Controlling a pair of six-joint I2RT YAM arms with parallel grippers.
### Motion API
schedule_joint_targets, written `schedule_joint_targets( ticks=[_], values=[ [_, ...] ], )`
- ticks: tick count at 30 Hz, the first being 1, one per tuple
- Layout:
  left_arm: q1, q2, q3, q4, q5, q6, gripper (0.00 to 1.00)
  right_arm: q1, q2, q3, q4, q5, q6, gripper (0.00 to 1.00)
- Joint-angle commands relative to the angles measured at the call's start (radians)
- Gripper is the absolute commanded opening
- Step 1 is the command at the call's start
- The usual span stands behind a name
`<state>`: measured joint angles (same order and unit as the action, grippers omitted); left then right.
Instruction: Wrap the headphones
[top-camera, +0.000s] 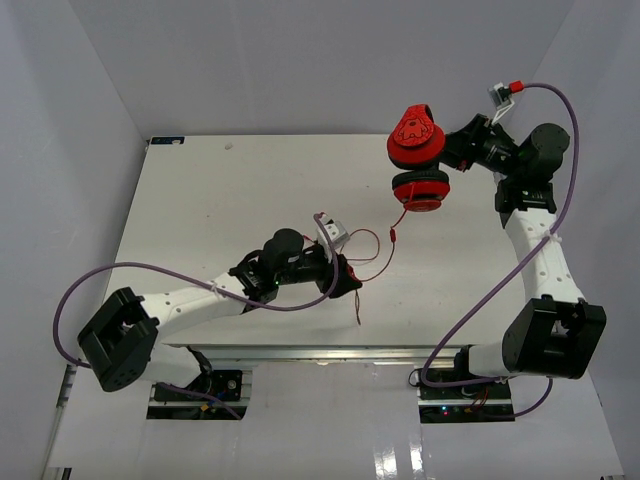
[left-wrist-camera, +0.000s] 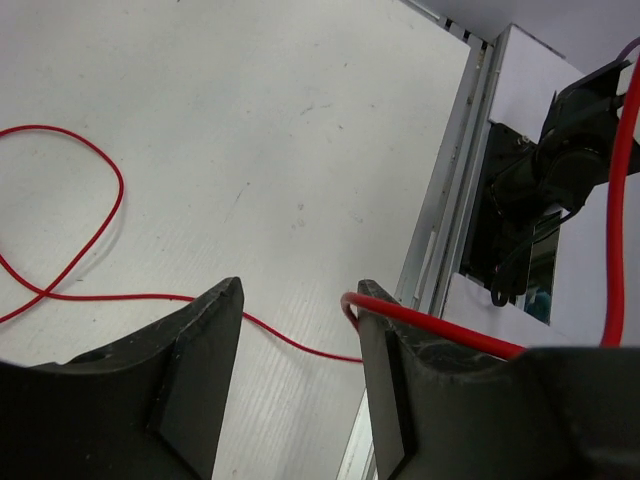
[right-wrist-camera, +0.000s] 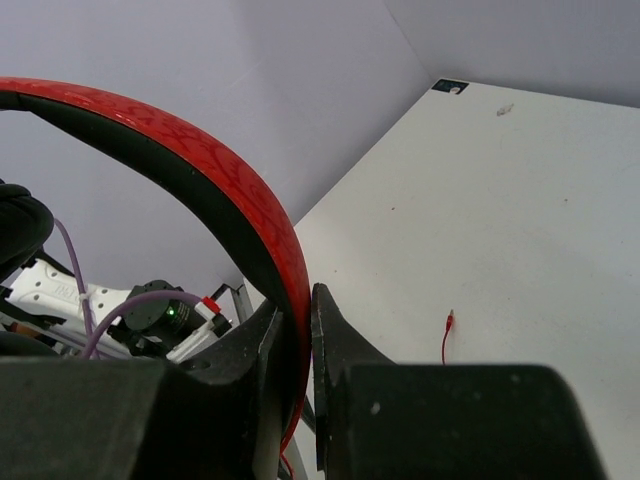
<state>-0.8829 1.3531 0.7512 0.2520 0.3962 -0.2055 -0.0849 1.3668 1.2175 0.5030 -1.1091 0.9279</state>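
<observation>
Looking from the top external camera, the right gripper (top-camera: 452, 150) holds the red headphones (top-camera: 418, 160) raised over the far right part of the white table (top-camera: 220, 200). One ear cup (top-camera: 415, 135) sits above the other. The thin red cable (top-camera: 393, 235) drops from the lower cup and curls in loose loops toward the left gripper (top-camera: 348, 278), which is held well above the table near its front edge. A short end trails past it toward that edge.

In the left wrist view, the left gripper (left-wrist-camera: 298, 290) has its two black fingers (left-wrist-camera: 200, 350) set well apart, with nothing pinched between them. The cable (left-wrist-camera: 430, 325) is draped over the right-hand finger and bends around its tip. More of it lies on the table (left-wrist-camera: 250, 120) in a crossed loop to the left.

In the right wrist view, the right gripper (right-wrist-camera: 297, 320) is clamped tight on the black-and-red headband (right-wrist-camera: 225, 185), which arcs up and away to the left. A short stretch of cable (right-wrist-camera: 446, 338) shows red against the table (right-wrist-camera: 520, 200) beyond.
</observation>
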Motion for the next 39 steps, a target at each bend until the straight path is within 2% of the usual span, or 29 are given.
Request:
schedule_joint_targets(
  ticks=[1,5,9,10,13,14,18,21,24,27,31,34,37,39],
  values=[
    [0.002,-0.04,-0.063,0.109,0.01,0.024,0.6,-0.004,-0.031,0.086,-0.056,-0.006,-0.029,0.08],
    [0.002,-0.014,-0.112,0.199,0.045,0.007,0.61,-0.006,-0.037,0.129,-0.128,-0.004,-0.074,0.08],
    [0.001,0.074,-0.15,0.358,0.09,-0.07,0.63,-0.006,-0.044,0.182,-0.194,0.003,-0.111,0.08],
    [0.001,0.091,-0.164,0.389,0.097,-0.087,0.66,-0.006,-0.046,0.189,-0.217,0.01,-0.12,0.08],
    [-0.001,0.148,-0.193,0.528,0.123,-0.164,0.9,-0.006,-0.052,0.218,-0.306,0.033,-0.19,0.08],
    [-0.004,0.162,-0.202,0.569,0.127,-0.185,0.94,-0.006,-0.054,0.228,-0.331,0.038,-0.214,0.08],
    [-0.02,0.183,-0.243,0.653,0.074,-0.206,0.98,-0.005,-0.061,0.25,-0.387,0.054,-0.279,0.08],
    [-0.043,0.161,-0.256,0.628,-0.042,-0.125,0.98,-0.004,-0.064,0.263,-0.409,0.053,-0.298,0.08],
    [-0.064,0.14,-0.274,0.64,-0.185,0.025,0.98,-0.004,-0.061,0.28,-0.419,0.044,-0.295,0.08],
    [-0.067,0.151,-0.32,0.775,-0.273,0.151,0.98,-0.004,-0.065,0.289,-0.406,0.034,-0.276,0.08],
    [-0.067,0.261,-0.301,0.933,-0.318,0.253,0.98,-0.003,-0.069,0.286,-0.348,0.002,-0.192,0.08],
    [-0.066,0.361,-0.263,1.017,-0.31,0.269,0.98,-0.003,-0.076,0.298,-0.324,-0.028,-0.152,0.08],
    [-0.065,0.404,-0.219,1.026,-0.313,0.283,0.98,-0.003,-0.084,0.313,-0.325,-0.069,-0.162,0.08],
    [-0.064,0.406,-0.198,0.977,-0.319,0.338,0.98,-0.003,-0.1,0.312,-0.31,-0.107,-0.181,0.08]
  ],
)
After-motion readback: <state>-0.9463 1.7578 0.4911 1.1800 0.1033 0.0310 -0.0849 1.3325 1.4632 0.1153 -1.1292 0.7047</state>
